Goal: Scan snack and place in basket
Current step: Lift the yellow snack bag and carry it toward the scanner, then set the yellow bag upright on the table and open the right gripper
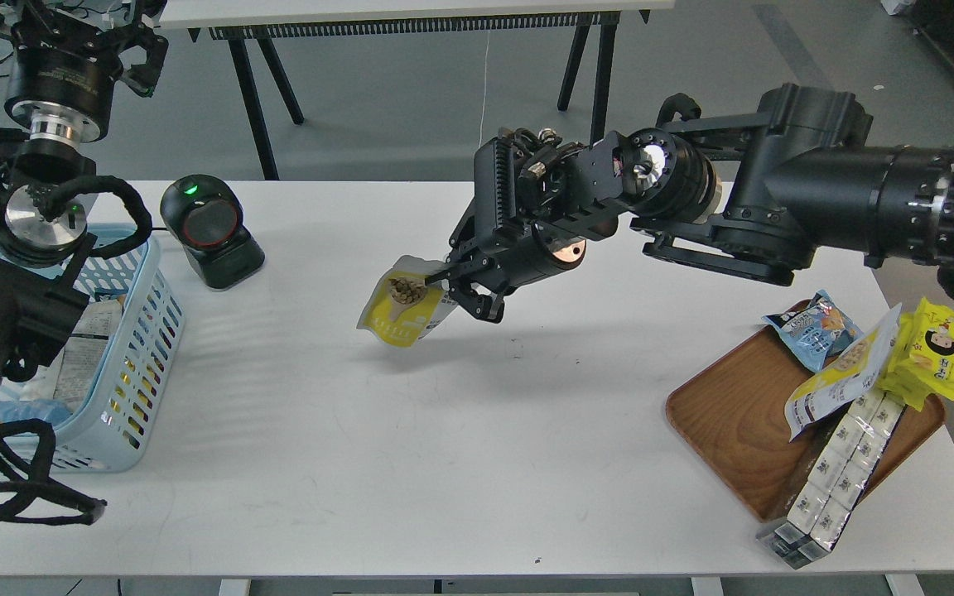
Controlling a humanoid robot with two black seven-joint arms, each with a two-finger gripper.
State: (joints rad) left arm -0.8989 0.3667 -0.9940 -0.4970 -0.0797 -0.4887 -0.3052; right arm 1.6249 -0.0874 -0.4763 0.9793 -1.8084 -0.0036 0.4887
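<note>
My right gripper (442, 288) is shut on the snack (401, 313), a yellow and white-grey pouch with beige pieces pictured on it. It holds the pouch tilted just above the table's middle, right of the black scanner (210, 230), whose green light is on. The light blue basket (148, 331) stands at the table's left edge with some packs inside. My left gripper (79, 37) is raised at the far left, above and behind the basket; its fingers cannot be told apart.
A wooden tray (734, 422) at the right holds a second yellow and white pouch (845, 371), a small blue bag (815, 327), a bright yellow pack (934, 348) and a row of white boxes (837, 468). My left arm overhangs the basket.
</note>
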